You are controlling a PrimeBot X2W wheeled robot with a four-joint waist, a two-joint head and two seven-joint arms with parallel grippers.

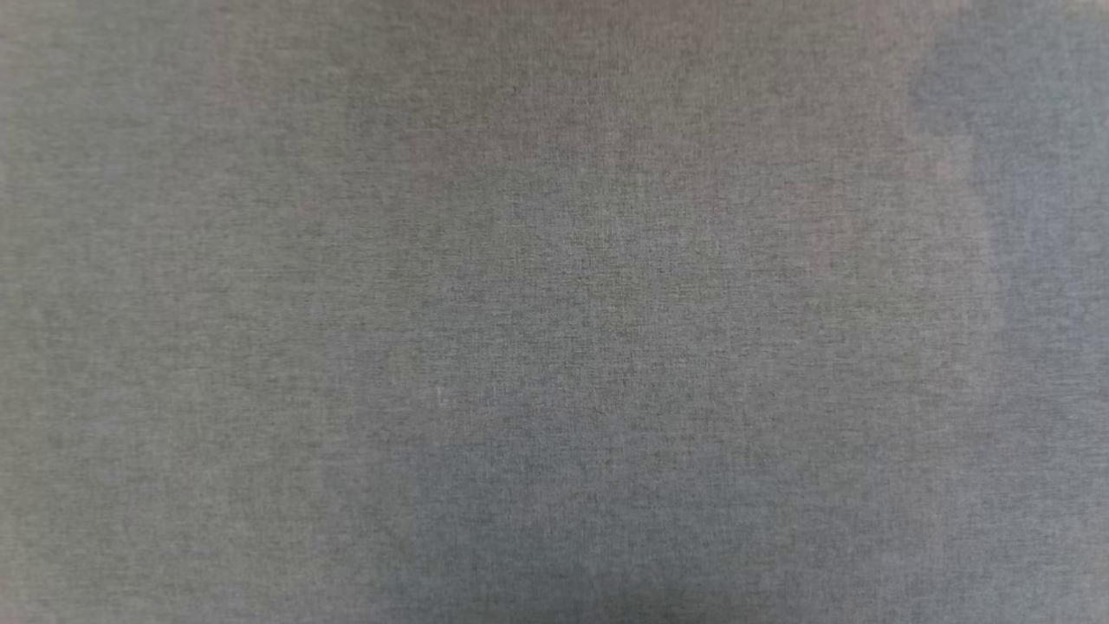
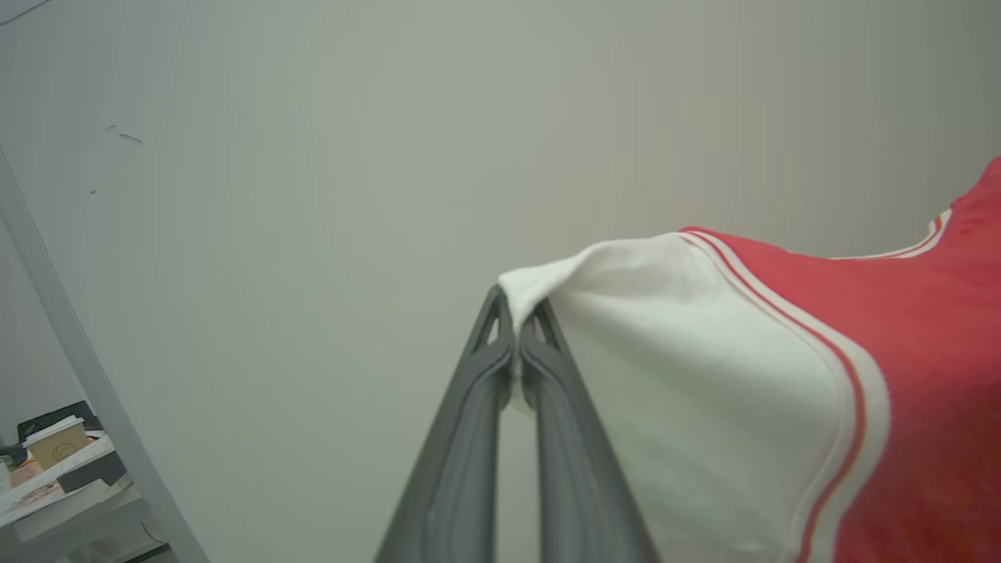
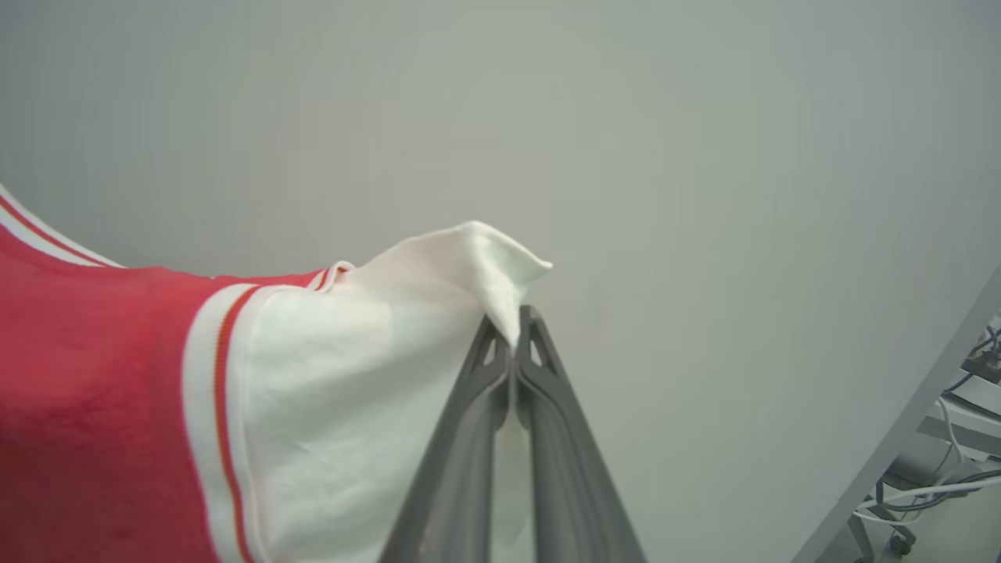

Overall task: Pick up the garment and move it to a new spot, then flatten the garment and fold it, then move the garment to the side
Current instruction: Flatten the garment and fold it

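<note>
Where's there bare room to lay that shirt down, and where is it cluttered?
The grey woven surface in the head view looks bare throughout, likely the best spot. The shirt spans between the left hand and right hand, each shut on a white sleeve. Clutter: a desk with a paper cup beyond the left hand, cables beyond the right.

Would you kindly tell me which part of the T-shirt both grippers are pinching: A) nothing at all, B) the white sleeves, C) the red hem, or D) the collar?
B: the left gripper and the right gripper are each shut on a white sleeve tip of the garment.
</note>
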